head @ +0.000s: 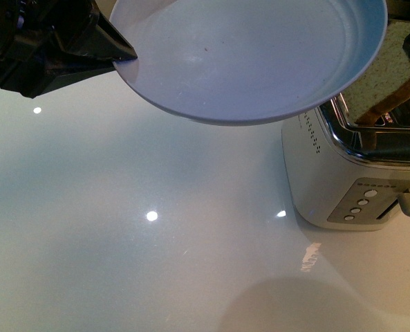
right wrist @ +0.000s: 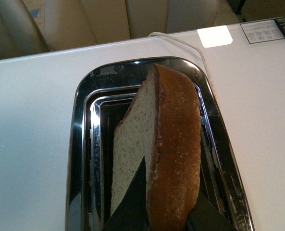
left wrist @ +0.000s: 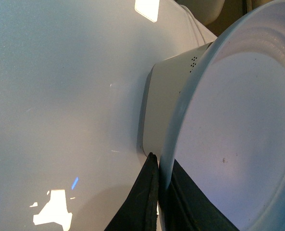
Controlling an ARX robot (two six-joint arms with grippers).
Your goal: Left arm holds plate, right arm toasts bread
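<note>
Brown-crusted bread (right wrist: 173,144) is hanging clamped between the right gripper's (right wrist: 168,214) dark fingers (right wrist: 132,202), which are pressing on its two flat faces, right over the toaster's (head: 329,187) chrome top. Its long edge is running along the open slot (right wrist: 101,159), but the slice is leaning sideways rather than standing upright, so it is probably needing squaring before it drops in. Meanwhile the left gripper (head: 122,54) is pinching the rim of the pale blue plate (head: 260,55), holding it tilted in the air near the toaster, above the white table (head: 122,242).
</note>
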